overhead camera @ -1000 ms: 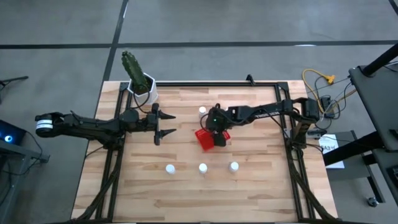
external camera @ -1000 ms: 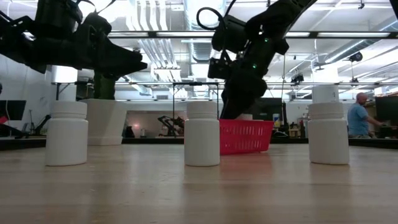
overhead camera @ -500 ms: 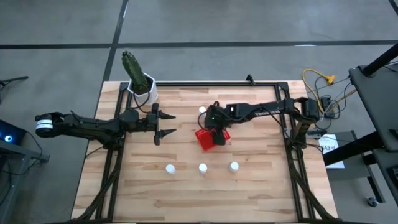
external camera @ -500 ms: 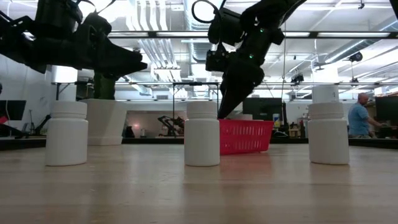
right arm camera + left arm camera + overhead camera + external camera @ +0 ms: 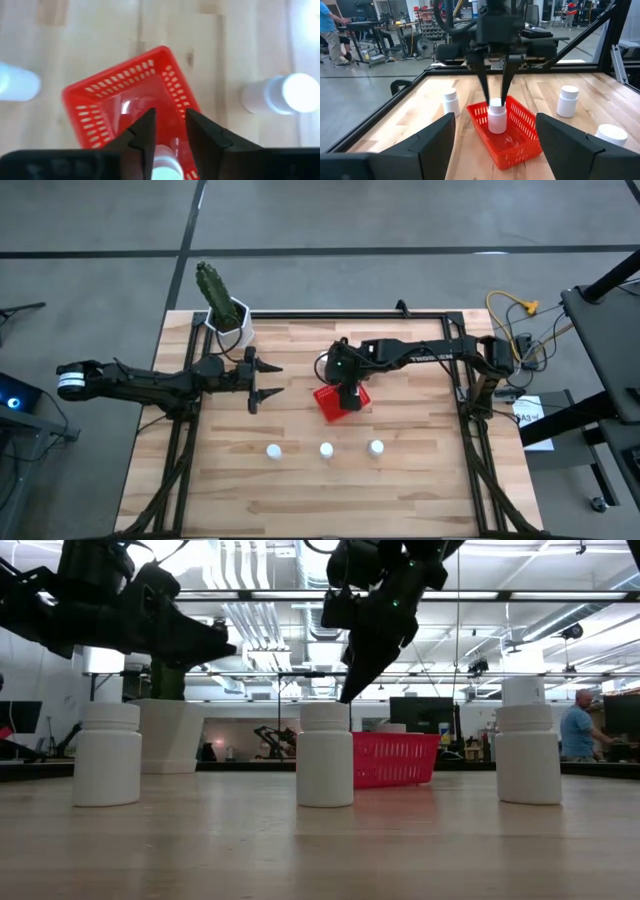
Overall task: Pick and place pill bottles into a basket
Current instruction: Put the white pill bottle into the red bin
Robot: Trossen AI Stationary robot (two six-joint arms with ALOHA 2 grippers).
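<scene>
High view
- Left gripper (image 5: 264, 380): I see it stopped over bare table (image 5: 420, 480), fingers spread wide, grasping nothing.
- Right gripper (image 5: 343, 394): it hangs directly over the red basket (image 5: 326, 406).
- Three loose bottles (image 5: 326, 449): in a row, well apart from both sets of jaws, on the near side of the basket.
- Plant pot (image 5: 232, 328): at the table's corner, behind the left jaws.

Low view
- The right jaws sit above the basket rim, tips pointing down and drawn close together, with nothing between them.
- The loose bottles stand upright in front, and the basket lies behind the middle one, beneath the right jaws.
- A person (image 5: 579, 726) stands far back in the room.

Left wrist view
- My left fingers (image 5: 427, 142) stand released, far apart.
- Bottle in the basket (image 5: 496, 118): upright, just under the right jaws' tips. I cannot tell whether the tips touch its cap.
- Other bottles stand to either side of the basket.

Right wrist view
- The right fingers (image 5: 145, 131) show a narrow gap between them.
- The white cap sits below that gap, inside the basket.
- Two loose bottles lie outside the basket, one on each side.
</scene>
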